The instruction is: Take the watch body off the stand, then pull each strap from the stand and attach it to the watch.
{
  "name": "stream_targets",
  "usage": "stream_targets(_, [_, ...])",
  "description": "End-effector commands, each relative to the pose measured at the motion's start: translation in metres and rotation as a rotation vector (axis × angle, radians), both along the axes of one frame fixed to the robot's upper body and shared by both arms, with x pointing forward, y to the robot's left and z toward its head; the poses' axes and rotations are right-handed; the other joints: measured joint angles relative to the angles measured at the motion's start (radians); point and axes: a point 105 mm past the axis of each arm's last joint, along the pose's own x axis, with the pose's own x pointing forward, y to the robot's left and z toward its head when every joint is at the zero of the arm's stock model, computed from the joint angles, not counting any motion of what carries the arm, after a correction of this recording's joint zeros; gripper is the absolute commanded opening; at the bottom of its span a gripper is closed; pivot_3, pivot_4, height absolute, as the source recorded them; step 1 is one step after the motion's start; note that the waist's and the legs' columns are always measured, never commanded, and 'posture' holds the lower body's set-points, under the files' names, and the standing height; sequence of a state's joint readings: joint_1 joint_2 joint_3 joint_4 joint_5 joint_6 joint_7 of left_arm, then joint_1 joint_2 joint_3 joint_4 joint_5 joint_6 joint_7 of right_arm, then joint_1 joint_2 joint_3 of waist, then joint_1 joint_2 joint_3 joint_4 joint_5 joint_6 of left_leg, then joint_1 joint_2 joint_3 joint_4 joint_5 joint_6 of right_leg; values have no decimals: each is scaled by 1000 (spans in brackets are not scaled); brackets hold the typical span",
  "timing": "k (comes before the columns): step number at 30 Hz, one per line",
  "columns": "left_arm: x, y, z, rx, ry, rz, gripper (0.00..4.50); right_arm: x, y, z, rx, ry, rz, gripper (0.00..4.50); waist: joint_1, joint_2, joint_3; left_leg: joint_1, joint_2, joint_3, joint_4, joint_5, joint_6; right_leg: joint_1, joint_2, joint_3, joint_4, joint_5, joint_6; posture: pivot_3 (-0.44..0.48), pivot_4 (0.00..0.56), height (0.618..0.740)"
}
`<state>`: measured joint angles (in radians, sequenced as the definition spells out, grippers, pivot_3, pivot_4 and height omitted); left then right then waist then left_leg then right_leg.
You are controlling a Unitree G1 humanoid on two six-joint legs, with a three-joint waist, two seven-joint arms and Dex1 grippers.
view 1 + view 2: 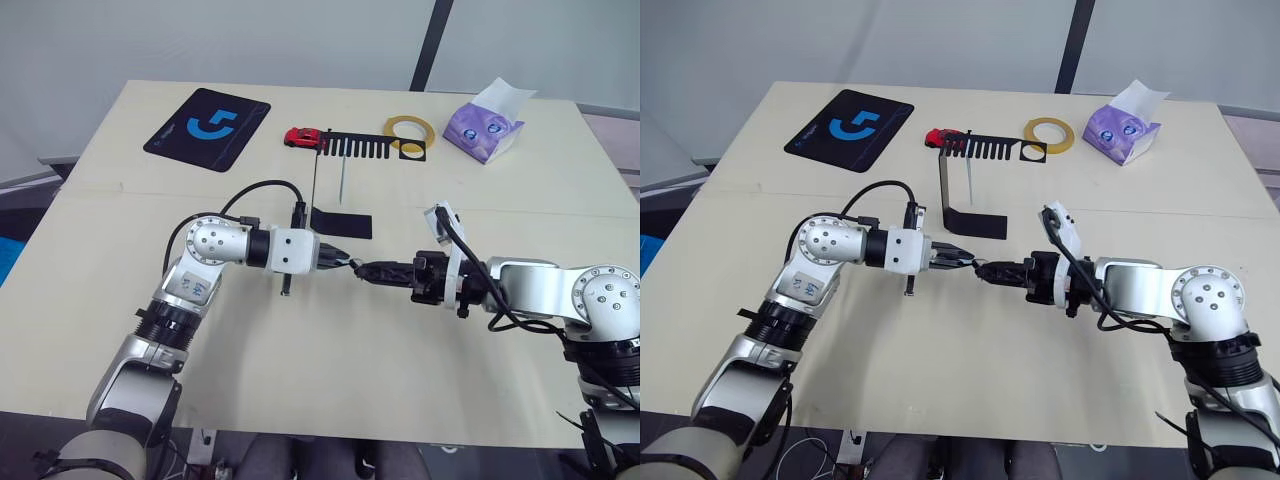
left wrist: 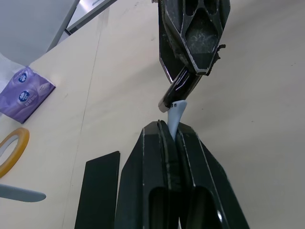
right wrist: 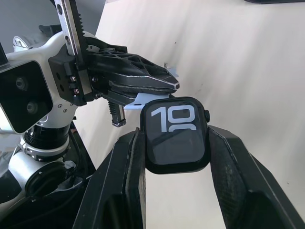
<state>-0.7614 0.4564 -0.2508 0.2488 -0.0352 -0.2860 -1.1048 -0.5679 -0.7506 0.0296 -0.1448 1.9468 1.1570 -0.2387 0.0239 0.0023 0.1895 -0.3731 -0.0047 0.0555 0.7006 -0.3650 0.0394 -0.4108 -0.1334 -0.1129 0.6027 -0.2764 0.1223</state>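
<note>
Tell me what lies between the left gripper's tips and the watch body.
A strap, pinched by the left gripper, bridges that short gap to the watch body in the right gripper; the left wrist view shows it.

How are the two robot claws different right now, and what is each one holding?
The left claw pinches a thin, pale blue strap; the right claw grips the black square watch body. The left claw's fingers are pressed almost together, while the right claw's fingers sit apart, one on each side of the watch. What they share: both are black, shut on something, and they meet tip to tip above the table.
</note>
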Motion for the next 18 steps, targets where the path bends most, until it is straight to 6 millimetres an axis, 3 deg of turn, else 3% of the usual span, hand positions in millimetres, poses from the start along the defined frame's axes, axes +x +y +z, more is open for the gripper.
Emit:
stream_targets(1, [-1,-5,9,-17,-42,-15,0,-6,4,15,17,-53,42,1495,0,0,0,0,0,0,0,0,0,0,0,0,0,0,0,0,150,738])
stream_targets(18, [-2,-8,6,-10,-23,-8,0,-6,6,14,-25,-64,39,1495,0,0,0,0,0,0,0,0,0,0,0,0,0,0,0,0,150,738])
